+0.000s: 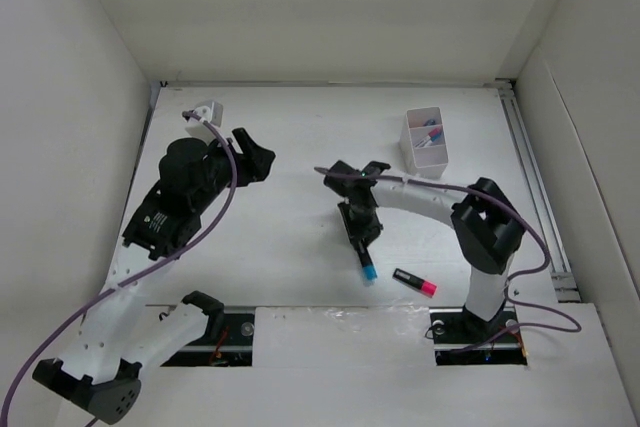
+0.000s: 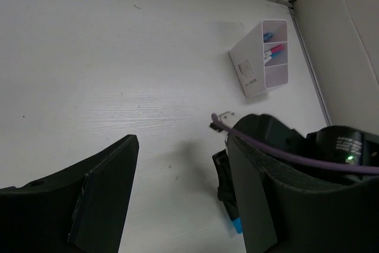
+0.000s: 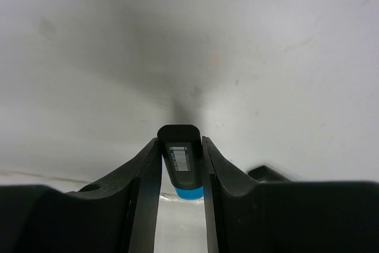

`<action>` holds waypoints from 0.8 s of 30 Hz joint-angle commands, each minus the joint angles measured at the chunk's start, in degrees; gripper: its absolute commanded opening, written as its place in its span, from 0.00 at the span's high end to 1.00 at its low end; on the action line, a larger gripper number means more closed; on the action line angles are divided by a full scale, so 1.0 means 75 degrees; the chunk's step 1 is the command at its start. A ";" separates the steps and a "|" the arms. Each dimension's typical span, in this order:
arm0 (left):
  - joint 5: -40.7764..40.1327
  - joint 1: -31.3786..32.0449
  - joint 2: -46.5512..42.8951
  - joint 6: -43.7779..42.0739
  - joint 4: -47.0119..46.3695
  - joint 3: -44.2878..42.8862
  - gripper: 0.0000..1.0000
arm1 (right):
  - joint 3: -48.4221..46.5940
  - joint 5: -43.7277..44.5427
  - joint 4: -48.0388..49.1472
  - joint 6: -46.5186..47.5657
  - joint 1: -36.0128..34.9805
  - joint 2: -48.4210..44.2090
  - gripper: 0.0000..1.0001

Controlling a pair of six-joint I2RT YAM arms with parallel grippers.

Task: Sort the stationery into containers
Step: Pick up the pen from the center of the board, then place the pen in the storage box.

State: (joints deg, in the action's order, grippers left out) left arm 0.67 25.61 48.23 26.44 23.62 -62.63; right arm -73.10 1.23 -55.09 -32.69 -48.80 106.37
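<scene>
Top external, right end effector (image 1: pixel 362 244) clamped on black marker (image 1: pixel 366 262), long axis near-far, blue tip (image 1: pixel 370 273) nearest.

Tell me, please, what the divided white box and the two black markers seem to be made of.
Divided white box: probably plastic, matte white; thin, even moulded walls.
Blue-ended marker: likely hard plastic, smooth matte black barrel carrying a printed barcode label.
Pink-ended marker: apparently the same, black barrel with bright pink end; finish too small to judge.
</scene>
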 commanded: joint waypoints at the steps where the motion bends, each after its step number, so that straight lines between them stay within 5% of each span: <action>1: 0.0319 -0.0004 0.0306 0.0003 -0.0218 0.0147 0.41 | -0.1477 0.0758 0.0326 -0.0164 0.0900 -0.0447 1.00; 7: 0.1188 -0.0004 0.0952 -0.0068 -0.0850 0.0686 0.41 | -0.3551 0.2434 0.0686 -0.0925 0.2903 -0.0693 1.00; 14: 0.1435 -0.0004 0.1315 -0.0220 -0.1144 0.1108 0.41 | -0.3614 0.4299 0.1895 -0.1946 0.4687 -0.0835 1.00; 24: 0.1517 -0.0004 0.1386 -0.0430 -0.1368 0.1249 0.41 | -0.3004 0.5237 0.2459 -0.2591 0.5264 -0.0835 1.00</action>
State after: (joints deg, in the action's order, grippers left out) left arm 10.98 25.61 58.76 24.88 15.99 -53.82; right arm -96.62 36.49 -40.01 -49.60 -9.34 101.49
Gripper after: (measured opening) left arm 0.585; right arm 0.351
